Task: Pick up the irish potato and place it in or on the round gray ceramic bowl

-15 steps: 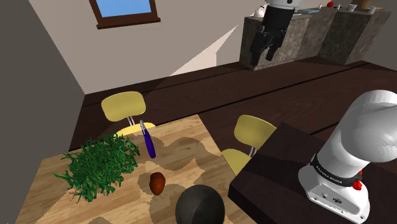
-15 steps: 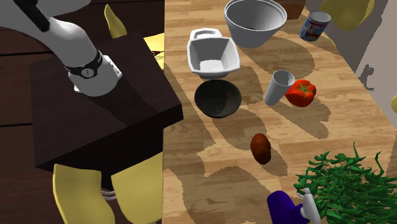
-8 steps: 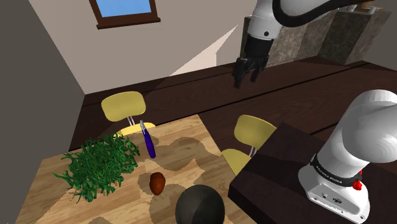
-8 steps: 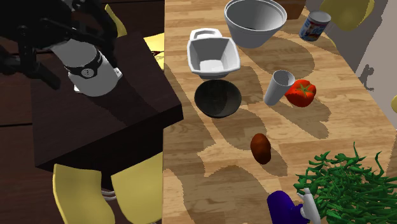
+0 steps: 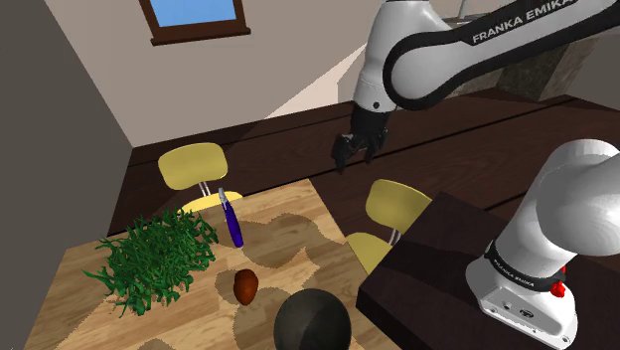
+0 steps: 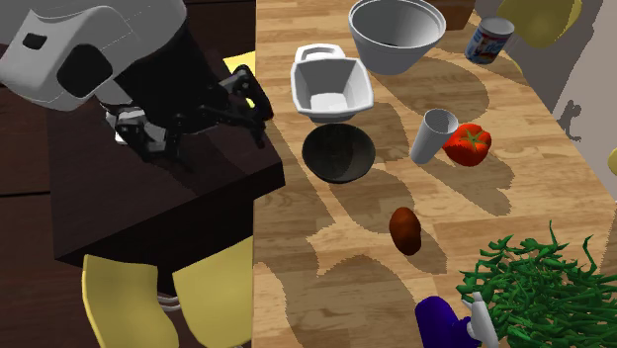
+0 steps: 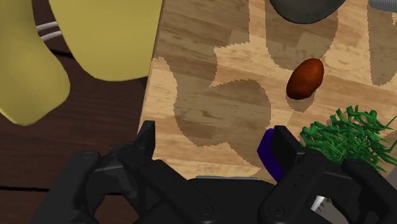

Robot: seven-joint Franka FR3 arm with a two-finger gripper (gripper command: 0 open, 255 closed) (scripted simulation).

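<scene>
Lying well beyond the pincer [image 7: 214, 132] (unheld): potato [image 7: 305, 78]

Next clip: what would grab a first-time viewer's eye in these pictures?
The white arm arcs across the top of the shoulder view, its black end effector open and hanging high, clear of the wooden table. On that table a reddish-brown potato lies alone between a dark round bowl and a bushy green bunch of leaves.
</scene>
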